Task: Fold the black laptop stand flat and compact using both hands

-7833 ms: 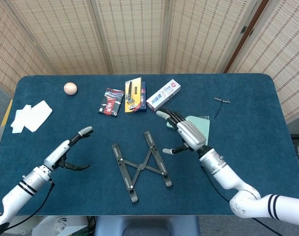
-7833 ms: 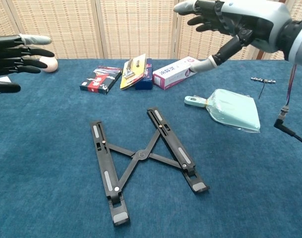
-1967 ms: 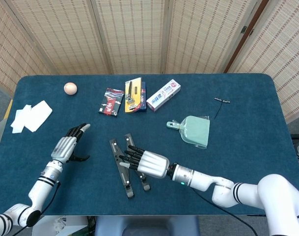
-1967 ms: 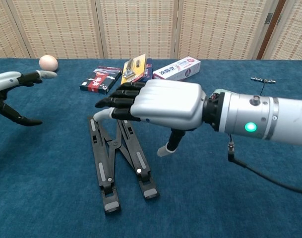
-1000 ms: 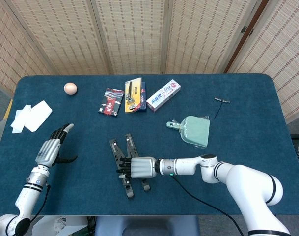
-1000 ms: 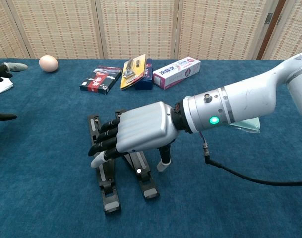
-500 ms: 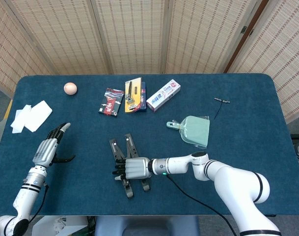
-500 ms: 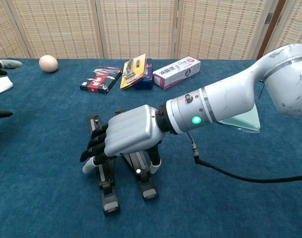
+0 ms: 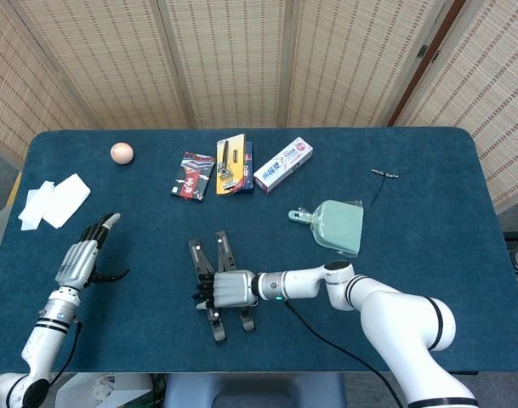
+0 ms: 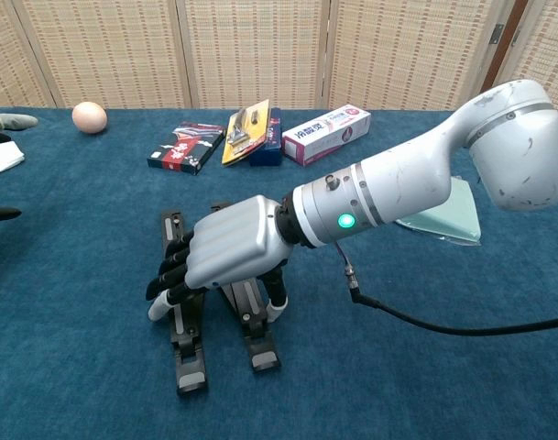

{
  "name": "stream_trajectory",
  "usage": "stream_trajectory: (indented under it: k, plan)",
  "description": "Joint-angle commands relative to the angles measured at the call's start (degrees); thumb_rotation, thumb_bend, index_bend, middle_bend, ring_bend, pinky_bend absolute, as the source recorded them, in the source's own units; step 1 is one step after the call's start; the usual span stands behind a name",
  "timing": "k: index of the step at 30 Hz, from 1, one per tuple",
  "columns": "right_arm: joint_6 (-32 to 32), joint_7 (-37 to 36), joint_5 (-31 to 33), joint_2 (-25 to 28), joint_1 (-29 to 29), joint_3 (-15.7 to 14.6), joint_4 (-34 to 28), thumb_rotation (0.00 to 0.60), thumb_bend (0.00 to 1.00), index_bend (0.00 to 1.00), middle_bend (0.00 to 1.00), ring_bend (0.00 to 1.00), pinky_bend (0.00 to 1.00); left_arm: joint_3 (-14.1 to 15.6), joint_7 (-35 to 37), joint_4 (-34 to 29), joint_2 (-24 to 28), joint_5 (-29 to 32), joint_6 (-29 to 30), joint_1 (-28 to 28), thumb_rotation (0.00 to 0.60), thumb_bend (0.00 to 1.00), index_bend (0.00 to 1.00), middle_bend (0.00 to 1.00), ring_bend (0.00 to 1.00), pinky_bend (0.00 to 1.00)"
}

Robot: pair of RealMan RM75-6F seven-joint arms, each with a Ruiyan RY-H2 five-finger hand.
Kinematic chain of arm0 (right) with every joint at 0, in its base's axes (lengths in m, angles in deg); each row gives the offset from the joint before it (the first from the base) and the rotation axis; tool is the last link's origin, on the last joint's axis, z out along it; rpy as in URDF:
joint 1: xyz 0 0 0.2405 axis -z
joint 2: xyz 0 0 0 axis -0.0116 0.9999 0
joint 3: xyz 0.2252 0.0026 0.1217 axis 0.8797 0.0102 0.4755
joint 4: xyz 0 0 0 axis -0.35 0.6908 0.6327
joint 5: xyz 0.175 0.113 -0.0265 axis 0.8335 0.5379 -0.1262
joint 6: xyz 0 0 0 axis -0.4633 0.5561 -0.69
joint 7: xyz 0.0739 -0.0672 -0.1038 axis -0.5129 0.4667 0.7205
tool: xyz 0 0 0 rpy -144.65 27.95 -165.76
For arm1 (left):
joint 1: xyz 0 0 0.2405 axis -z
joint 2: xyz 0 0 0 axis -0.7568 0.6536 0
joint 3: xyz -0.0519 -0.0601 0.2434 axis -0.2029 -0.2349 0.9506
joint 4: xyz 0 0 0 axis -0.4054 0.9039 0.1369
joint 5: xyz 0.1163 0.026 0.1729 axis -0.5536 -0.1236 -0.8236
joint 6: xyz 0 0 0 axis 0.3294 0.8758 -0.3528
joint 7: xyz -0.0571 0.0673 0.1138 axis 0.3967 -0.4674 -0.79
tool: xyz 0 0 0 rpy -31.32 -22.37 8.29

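The black laptop stand [image 9: 222,251] lies on the blue table near the front centre, its two rails drawn into a narrow V [image 10: 258,341]. My right hand [image 9: 226,290] lies across its middle. The fingers curl over the left rail and the thumb presses the outside of the right rail [image 10: 228,249], so the hand grips both rails together. The crossed links are hidden under the palm. My left hand [image 9: 80,259] hovers far to the left, fingers apart and holding nothing. Only its fingertips [image 10: 2,120] show at the chest view's left edge.
Along the back lie an egg [image 9: 122,152], a black-red packet [image 9: 192,175], a yellow packet [image 9: 229,164] and a white box [image 9: 284,165]. A green dustpan [image 9: 339,225] sits right of centre, white papers [image 9: 54,202] at far left. A black cable [image 10: 425,321] trails from my right wrist.
My right hand came down onto the stand, squeezed its rails closer and shifted it slightly left. The left hand withdrew to the left and has barely moved in the last half second.
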Motion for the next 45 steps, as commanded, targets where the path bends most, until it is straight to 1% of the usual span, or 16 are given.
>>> stream_trajectory:
  k: [1, 8, 14, 19, 23, 30, 38, 45]
  plan:
    - [-0.1, -0.1, 0.08, -0.3, -0.33, -0.15, 0.38, 0.6, 0.16, 0.0, 0.11, 0.0, 0.0, -0.01, 0.18, 0.07, -0.04, -0.1, -0.05, -0.05, 0.6, 0.17, 0.0, 0.0, 0.0, 0.0]
    - [-0.01, -0.44, 0.92, -0.98, -0.87, 0.06, 1.33, 0.6, 0.2, 0.0, 0.26, 0.0, 0.0, 0.03, 0.47, 0.25, -0.06, -0.35, -0.08, -0.27, 0.6, 0.17, 0.0, 0.0, 0.0, 0.0]
    - [0.54, -0.65, 1.47, -1.41, -0.84, 0.05, 1.92, 0.6, 0.24, 0.0, 0.33, 0.0, 0.0, 0.05, 0.53, 0.36, -0.24, -0.58, -0.1, -0.35, 0.6, 0.17, 0.0, 0.0, 0.0, 0.0]
    - [1.54, -0.9, 1.69, -2.27, -0.55, 0.01, 3.07, 0.6, 0.25, 0.0, 0.41, 0.0, 0.0, 0.01, 0.52, 0.25, -0.18, -0.69, -0.11, -0.41, 0.6, 0.17, 0.0, 0.0, 0.0, 0.0]
    - [2.29, -1.21, 1.61, -2.84, -0.43, -0.23, 3.96, 0.6, 0.25, 0.0, 0.46, 0.0, 0.0, 0.07, 0.6, 0.28, -0.17, -0.73, -0.18, -0.51, 0.6, 0.17, 0.0, 0.0, 0.0, 0.0]
    - [4.15, -1.42, 1.66, -4.08, 0.23, -0.3, 6.0, 0.6, 0.26, 0.0, 0.56, 0.1, 0.0, 0.08, 0.8, 0.43, -0.21, -0.86, -0.29, -0.58, 0.6, 0.17, 0.0, 0.0, 0.0, 0.0]
    - [5.4, -0.94, 2.15, -5.25, 1.27, -0.19, 7.67, 0.6, 0.27, 0.0, 0.63, 0.19, 0.0, 0.13, 1.18, 0.72, -0.32, -1.04, -0.45, -0.65, 0.6, 0.17, 0.0, 0.0, 0.0, 0.0]
    - [6.48, -0.82, 2.4, -5.69, 1.97, -0.14, 8.4, 0.6, 0.28, 0.0, 0.66, 0.23, 0.0, 0.16, 1.49, 0.98, -0.44, -1.22, -0.58, -0.65, 0.6, 0.17, 0.0, 0.0, 0.0, 0.0]
